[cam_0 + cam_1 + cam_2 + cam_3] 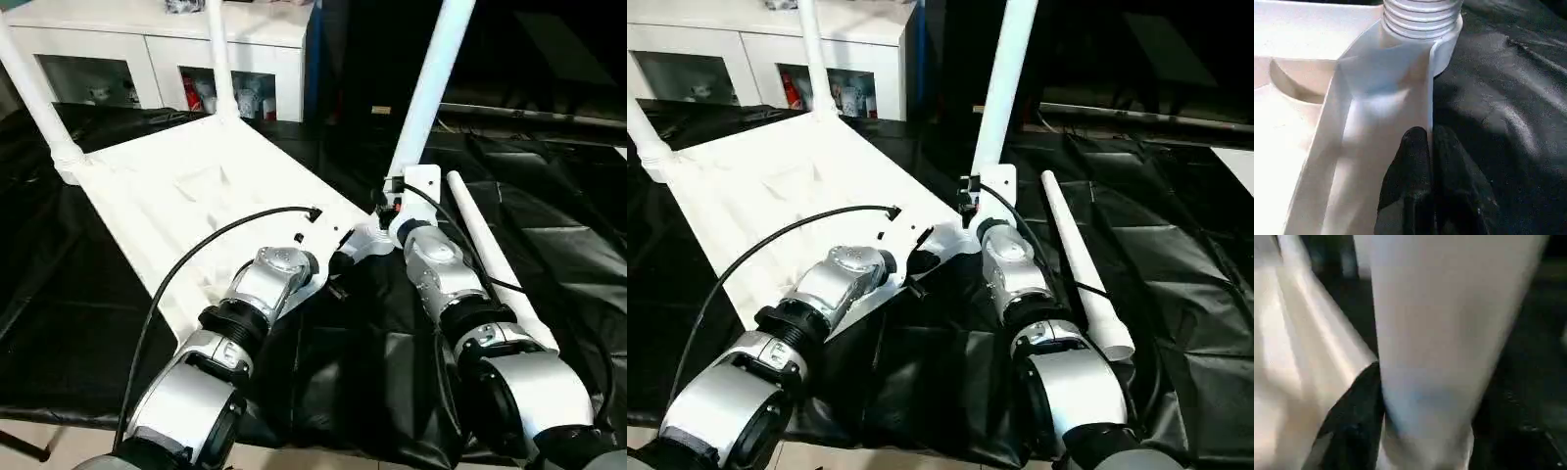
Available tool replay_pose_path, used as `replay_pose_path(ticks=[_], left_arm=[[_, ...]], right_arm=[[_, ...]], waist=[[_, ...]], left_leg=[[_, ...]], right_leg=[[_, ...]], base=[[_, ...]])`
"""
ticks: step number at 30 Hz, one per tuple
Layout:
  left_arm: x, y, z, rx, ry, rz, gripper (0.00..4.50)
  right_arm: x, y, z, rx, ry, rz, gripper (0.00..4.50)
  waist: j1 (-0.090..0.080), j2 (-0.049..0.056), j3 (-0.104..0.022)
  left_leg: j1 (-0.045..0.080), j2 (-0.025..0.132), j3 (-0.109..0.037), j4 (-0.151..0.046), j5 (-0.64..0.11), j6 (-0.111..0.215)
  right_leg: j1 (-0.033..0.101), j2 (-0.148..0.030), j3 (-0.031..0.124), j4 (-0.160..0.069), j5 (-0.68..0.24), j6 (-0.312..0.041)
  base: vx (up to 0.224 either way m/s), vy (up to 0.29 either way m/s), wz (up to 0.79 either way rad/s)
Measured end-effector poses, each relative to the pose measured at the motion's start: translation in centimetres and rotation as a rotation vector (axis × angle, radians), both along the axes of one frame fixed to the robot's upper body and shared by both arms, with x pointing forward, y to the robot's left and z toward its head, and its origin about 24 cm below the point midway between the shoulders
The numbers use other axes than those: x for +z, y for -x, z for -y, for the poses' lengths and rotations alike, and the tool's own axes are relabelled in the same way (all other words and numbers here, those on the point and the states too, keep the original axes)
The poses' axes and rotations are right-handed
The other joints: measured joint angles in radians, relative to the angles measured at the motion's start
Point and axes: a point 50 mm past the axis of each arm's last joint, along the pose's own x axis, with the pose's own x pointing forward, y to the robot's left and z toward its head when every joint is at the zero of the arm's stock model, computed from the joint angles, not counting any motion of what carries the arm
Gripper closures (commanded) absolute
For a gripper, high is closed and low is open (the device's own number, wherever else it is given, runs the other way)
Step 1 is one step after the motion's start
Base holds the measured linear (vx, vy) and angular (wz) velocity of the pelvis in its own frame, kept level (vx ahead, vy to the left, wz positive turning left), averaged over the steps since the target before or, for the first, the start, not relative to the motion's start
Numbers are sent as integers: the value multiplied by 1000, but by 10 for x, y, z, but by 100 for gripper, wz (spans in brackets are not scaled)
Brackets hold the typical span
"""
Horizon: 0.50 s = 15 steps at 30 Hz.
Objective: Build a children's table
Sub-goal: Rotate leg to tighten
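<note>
Left wrist view: left fingers [1430, 161] pinch tabletop rim [1431, 83]; right fingers [1359, 406] straddle leg [1440, 333].

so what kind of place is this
Probably an indoor room set up as a work area: black sheeting covers the surface under the tabletop, with a white cabinet of small items behind.

White table top upside down on a black-covered bench, legs rising.

The table top [774, 186] lies ribbed side up; three legs stand in corner sockets, one [997, 83] at the right forearm [1014, 269]. A loose leg [1080, 264] lies to the right.
</note>
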Motion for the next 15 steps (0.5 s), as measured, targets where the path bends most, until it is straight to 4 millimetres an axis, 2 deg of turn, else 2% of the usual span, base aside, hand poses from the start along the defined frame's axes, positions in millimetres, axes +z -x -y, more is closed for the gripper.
replay_pose_path(ticks=[2, 8, 11, 13, 15], left_arm=[[3, -2, -3, -3, -8, 20, 450], [9, -7, -17, -33, -22, 62, 450], [13, -8, -27, -75, -33, 83, 450], [15, -8, -36, -112, -41, 91, 450], [14, -6, -43, -151, -46, 95, 450]], right_arm=[[3, -1, 0, 35, -2, 3, 148], [7, -1, 6, 162, 50, 36, 111], [11, 3, 17, 257, 48, 70, 93], [13, 9, 27, 353, 60, 84, 62], [13, 15, 35, 425, 76, 84, 54]], waist=[[-5, 1, 0], [-15, 3, 2], [-14, 2, 3], [-12, 1, 4], [-11, 1, 4]], left_leg=[[-10, 1, 1, 0, 2, -1], [-18, 2, 1, 0, 4, 2], [-29, 2, 1, 4, 7, 8], [-31, 3, 1, 7, 5, 10], [-32, 3, 1, 9, 4, 13]], right_leg=[[-8, 0, 0, 1, 4, 0], [-18, 1, -1, 3, 5, 0], [-28, 1, -2, 5, 5, 0], [-29, 1, -2, 6, 5, 0], [-29, 1, -2, 6, 5, 0]], base=[[0, 0, 0], [0, 0, 0], [0, 0, 0], [0, 0, 0], [0, 0, 0]])
